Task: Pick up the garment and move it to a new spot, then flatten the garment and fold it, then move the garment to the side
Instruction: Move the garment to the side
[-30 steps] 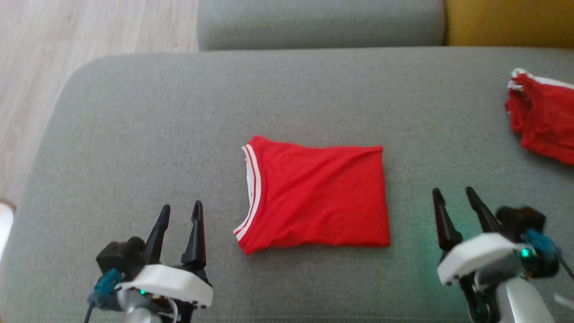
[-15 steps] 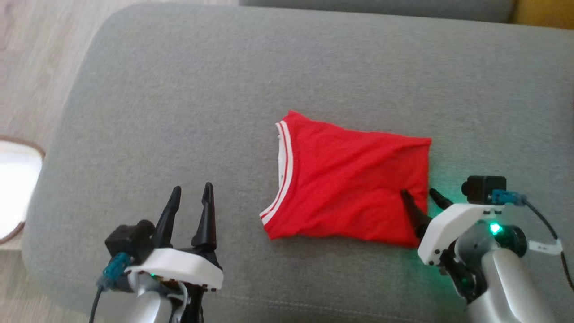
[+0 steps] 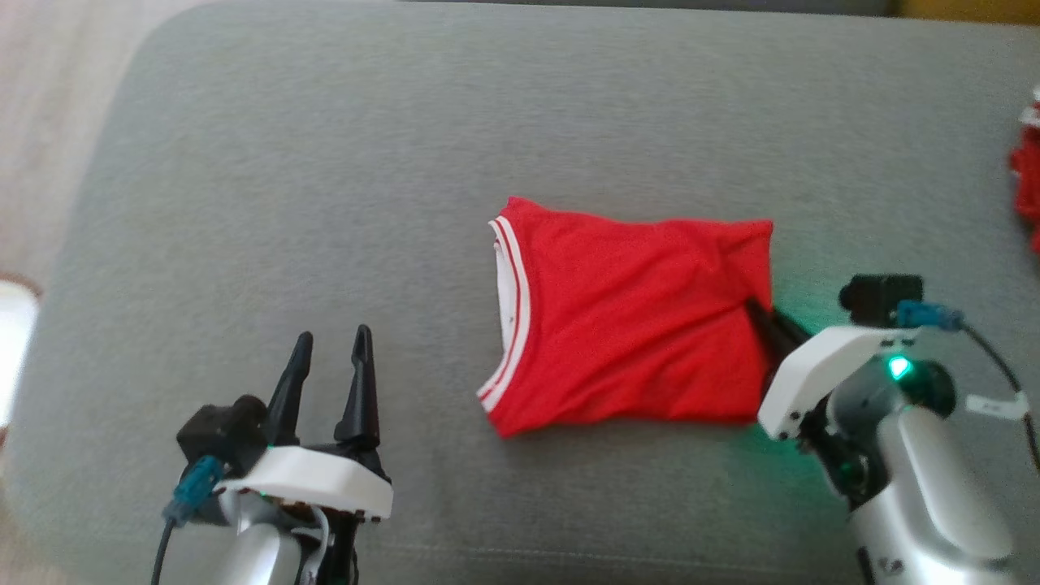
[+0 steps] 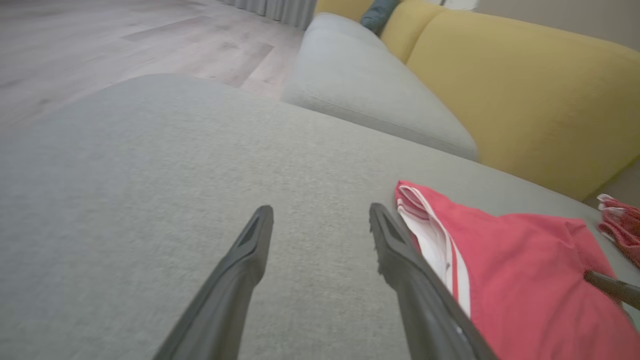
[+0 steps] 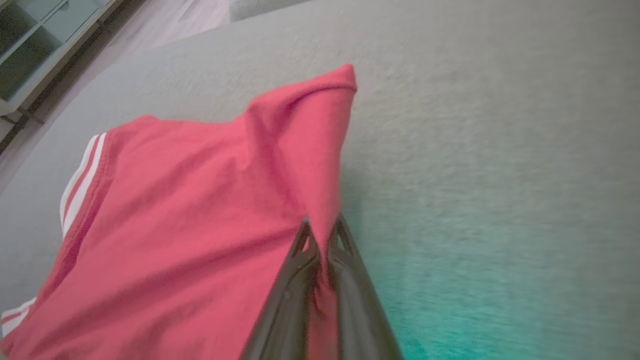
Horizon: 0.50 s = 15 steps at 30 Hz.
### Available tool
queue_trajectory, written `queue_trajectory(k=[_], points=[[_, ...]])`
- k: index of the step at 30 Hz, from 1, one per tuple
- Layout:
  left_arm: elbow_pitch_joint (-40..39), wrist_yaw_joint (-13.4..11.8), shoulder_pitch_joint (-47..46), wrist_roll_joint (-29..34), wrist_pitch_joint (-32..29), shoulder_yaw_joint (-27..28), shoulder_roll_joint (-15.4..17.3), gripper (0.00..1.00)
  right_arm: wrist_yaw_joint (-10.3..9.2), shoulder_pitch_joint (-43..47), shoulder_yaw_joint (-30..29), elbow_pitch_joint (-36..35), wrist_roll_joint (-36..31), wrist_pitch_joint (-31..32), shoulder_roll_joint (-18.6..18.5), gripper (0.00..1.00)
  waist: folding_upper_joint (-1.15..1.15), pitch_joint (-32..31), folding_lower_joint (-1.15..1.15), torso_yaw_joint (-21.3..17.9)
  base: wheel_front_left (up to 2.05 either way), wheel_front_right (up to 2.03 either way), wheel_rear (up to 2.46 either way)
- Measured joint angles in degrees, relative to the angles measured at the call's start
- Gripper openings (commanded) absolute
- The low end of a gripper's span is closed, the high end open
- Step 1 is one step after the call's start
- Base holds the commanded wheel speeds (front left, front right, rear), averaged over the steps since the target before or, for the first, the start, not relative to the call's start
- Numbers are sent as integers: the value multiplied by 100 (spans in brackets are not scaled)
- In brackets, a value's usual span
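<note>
Folded red jersey garment with white-striped collar (image 3: 626, 325) lies mid grey fabric sofa cushion (image 3: 325, 162), collar end toward left gripper
Right gripper (image 5: 322, 225) pinched tight on garment's right edge, cloth ridged up between fingers; judged as grip for sliding it aside, since fold looks done
Left gripper (image 3: 333, 335) fingers apart, empty, parked near collar, not touching; likely keeping clear
Right fingertips buried in cloth, number of layers caught unclear
Second red cloth (image 3: 1028, 187) cut off at right border, blurred
</note>
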<state>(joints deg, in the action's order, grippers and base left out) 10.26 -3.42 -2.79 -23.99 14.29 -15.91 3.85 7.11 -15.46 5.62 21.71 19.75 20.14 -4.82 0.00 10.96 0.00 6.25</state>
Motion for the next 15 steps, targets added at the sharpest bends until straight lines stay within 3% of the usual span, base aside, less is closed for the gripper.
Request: queue_trajectory(k=[6,15], points=[[-73,58,-21,98,1,24,-3,100,0,-142,-65,-288,-64,-82,-347,0,0,50,0,-548,0,0,0],[-142,98,-346,286,-18,-5,105,100,0,-385,-302,-799,-97,-65,-680,0,0,331,0,-1672,0,0,0]])
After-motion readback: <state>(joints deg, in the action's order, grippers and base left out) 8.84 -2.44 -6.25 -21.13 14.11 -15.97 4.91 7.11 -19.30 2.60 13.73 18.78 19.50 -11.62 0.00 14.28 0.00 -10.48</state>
